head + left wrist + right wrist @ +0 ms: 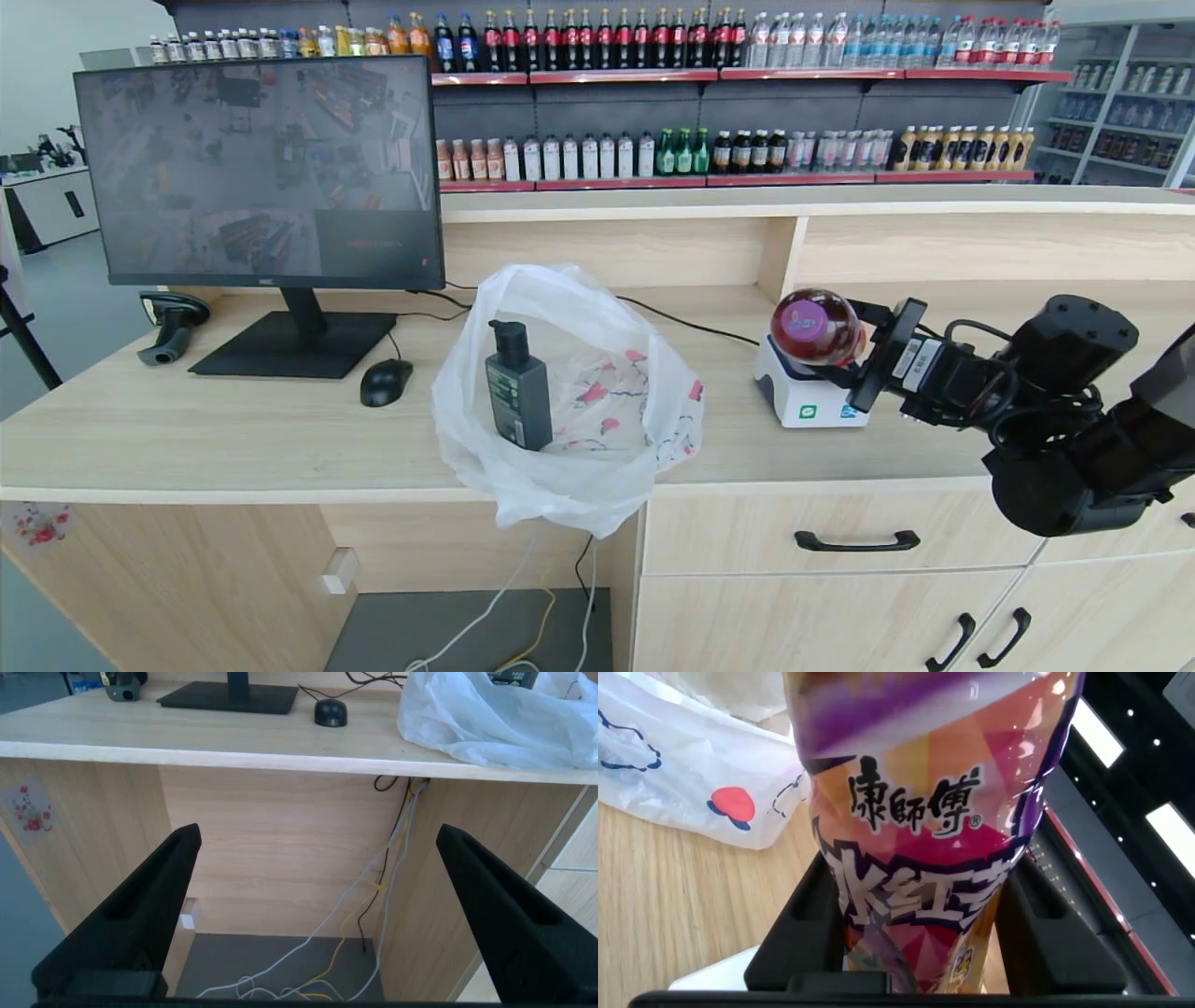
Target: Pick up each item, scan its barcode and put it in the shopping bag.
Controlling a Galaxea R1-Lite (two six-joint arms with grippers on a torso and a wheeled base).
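Observation:
My right gripper (840, 355) is shut on a dark red drink bottle (815, 326) with a purple and orange label (920, 840). It holds the bottle lying sideways, cap toward me, just above the white barcode scanner box (805, 404) on the counter. The white shopping bag (569, 401) stands open at the counter's front edge, left of the scanner, with a dark pump bottle (516, 387) upright inside. My left gripper (318, 924) hangs open below the counter edge, facing the knee space, with nothing between its fingers.
A monitor (261, 173) on a black stand, a mouse (386, 381) and a handheld scanner (171, 327) occupy the counter's left part. Cables (374, 915) hang under the counter. Drawers with black handles (856, 541) lie below the scanner. Drink shelves stand behind.

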